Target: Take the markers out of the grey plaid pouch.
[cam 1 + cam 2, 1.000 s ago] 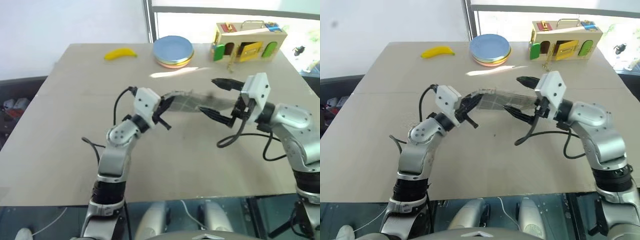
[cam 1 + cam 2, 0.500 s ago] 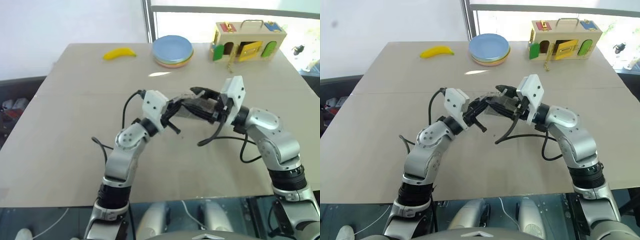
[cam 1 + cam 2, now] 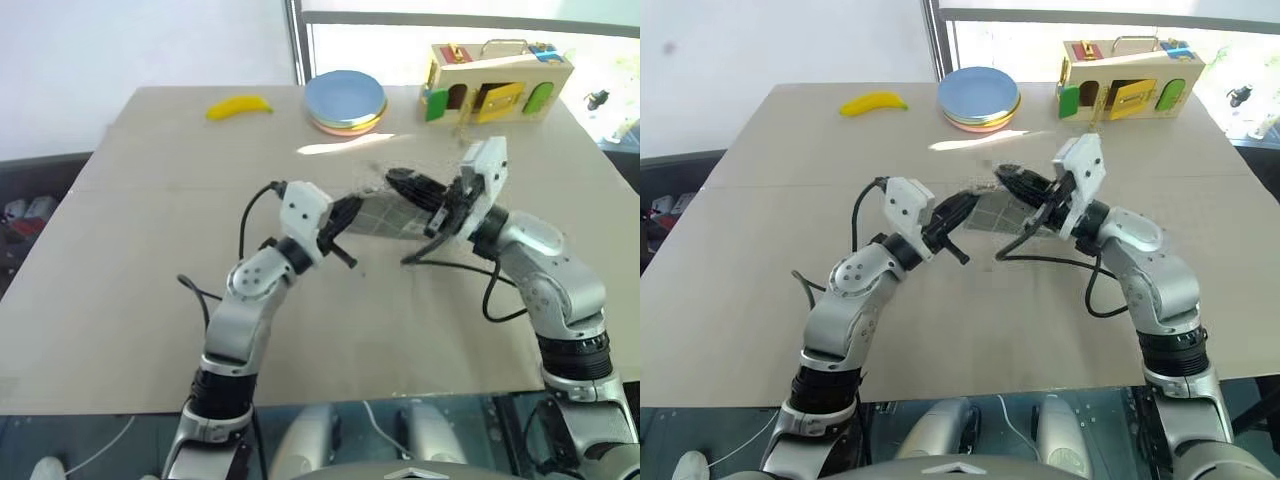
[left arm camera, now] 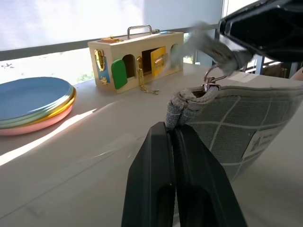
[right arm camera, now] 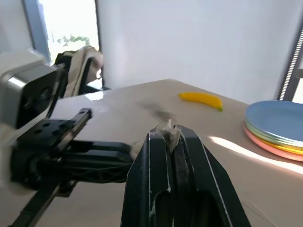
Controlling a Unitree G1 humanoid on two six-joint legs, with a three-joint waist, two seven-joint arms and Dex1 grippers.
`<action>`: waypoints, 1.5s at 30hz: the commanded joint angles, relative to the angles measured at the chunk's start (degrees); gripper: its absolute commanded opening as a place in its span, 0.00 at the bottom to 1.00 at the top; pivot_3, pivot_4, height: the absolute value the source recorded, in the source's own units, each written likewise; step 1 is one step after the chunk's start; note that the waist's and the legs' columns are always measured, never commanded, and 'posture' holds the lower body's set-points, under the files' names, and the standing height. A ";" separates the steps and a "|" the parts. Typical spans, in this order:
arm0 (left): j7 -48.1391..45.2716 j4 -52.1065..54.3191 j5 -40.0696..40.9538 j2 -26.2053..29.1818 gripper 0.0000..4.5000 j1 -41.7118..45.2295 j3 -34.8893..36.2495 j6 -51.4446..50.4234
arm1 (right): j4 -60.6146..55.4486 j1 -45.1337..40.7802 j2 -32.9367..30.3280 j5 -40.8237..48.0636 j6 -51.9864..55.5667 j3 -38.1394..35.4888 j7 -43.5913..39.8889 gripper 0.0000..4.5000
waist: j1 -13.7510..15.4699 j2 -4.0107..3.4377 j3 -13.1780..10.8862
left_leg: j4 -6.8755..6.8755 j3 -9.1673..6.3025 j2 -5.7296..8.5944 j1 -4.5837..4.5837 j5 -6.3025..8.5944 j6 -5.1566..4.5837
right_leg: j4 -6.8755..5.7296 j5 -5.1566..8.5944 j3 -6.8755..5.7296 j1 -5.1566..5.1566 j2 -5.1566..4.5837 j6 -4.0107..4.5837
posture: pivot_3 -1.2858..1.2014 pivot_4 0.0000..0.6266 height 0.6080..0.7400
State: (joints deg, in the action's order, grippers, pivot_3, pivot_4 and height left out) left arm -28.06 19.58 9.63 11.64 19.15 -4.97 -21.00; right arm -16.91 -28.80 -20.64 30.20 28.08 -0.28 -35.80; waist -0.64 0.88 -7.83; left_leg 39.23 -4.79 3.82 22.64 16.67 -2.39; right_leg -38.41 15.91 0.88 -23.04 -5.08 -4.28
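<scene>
Two pincers have the grey plaid pouch (image 3: pixel 385 213) strung between them, lifted clear of the tabletop (image 3: pixel 150 260) near its middle. Your left pincer (image 4: pixel 171 135) is pressed together on the pouch's rolled fabric corner, just beside the metal zipper pull (image 4: pixel 208 81). Your right pincer (image 5: pixel 169 135) is clamped on a small tuft of grey material, which reads as the pouch's far end or its pull tab; I cannot tell which.

You are dealing with soft, light cloth. It sags and bows between the two grips, so expect it to fold, twist and swing, not keep any shape. A pinch on the thick seamed corner, as the left has, should bite well; a pinch on a thin tab or loose edge could slip free once you pull. The markers cannot be seen, presumably inside the pouch; they are slim and smooth, so they will likely slide towards whichever end hangs lower.

Judging by this, you are at the opening step. Keep the left end anchored and draw the zipper pull away along the top edge, with the cloth taut enough that the slider does not bunch it. Behind the pouch sit the banana (image 3: pixel 240 106), the stacked plates (image 3: pixel 345 101) and the wooden latch box (image 3: pixel 498 81), well apart from your work.
</scene>
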 commanded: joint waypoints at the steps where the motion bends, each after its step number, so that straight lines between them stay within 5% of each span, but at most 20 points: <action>1: 2.47 2.04 1.20 0.75 0.00 -1.11 3.37 -0.66 | 0.46 1.34 -0.14 2.29 0.66 -6.69 3.77 0.01 | 0.03 0.00 0.00 | -0.01 0.00 0.00 0.00 0.00 0.00 | 0.01 0.00 0.02 0.00 -0.01 0.00 | 0.52 0.24 1.00; 20: 3.05 2.99 3.89 6.42 0.00 -4.71 6.95 -2.45 | 9.82 8.95 -8.77 2.13 1.64 -19.50 9.20 0.01 | -0.01 -0.13 -0.07 | -0.07 0.05 0.00 0.00 0.00 0.00 | 0.03 0.00 0.07 -0.01 0.01 0.00 | 0.52 0.24 1.00; 23: 2.85 3.35 4.22 6.95 0.00 -5.55 7.10 -2.57 | 10.24 8.91 -10.46 1.27 1.30 -19.93 9.26 0.21 | 0.04 -0.14 -0.08 | -0.07 0.07 0.00 0.00 0.00 0.00 | 0.03 0.00 0.09 0.00 -0.01 0.00 | 0.52 0.24 1.00; 30: 2.58 4.19 3.86 7.18 0.00 -5.66 4.74 -2.16 | 5.12 8.16 -15.12 2.47 2.82 -16.34 2.02 0.96 | 0.07 -0.22 -0.12 | -0.09 0.09 0.00 0.00 0.00 0.00 | 0.08 0.00 0.09 0.00 -0.01 0.00 | 0.52 0.24 1.00; 37: 0.88 5.64 1.77 8.24 0.00 -7.03 0.46 -0.05 | -3.97 4.47 -17.14 1.94 3.61 -6.89 -4.17 0.91 | 0.01 -0.26 -0.15 | -0.14 0.05 -0.02 0.00 0.00 0.00 | 0.12 0.00 0.12 -0.01 0.00 0.00 | 0.52 0.24 1.00; 45: 1.28 5.30 -0.25 7.77 0.00 -7.10 -1.75 1.87 | -1.87 3.87 -15.84 -3.62 -0.37 0.52 -6.72 0.11 | 0.62 -0.25 -0.15 | -0.14 -0.01 -0.01 0.06 0.00 -0.01 | 0.30 -0.03 0.04 0.02 -0.05 0.05 | 0.52 0.24 1.00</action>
State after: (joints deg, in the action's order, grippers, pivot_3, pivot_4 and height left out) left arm -27.15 22.07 9.72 19.61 11.79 -6.65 -20.67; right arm -18.65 -24.05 -36.64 27.67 29.70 0.35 -42.20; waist -0.01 0.63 -7.98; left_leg 39.07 -4.81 3.82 22.70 16.67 -2.40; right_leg -38.11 15.87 0.92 -23.03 -5.12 -4.23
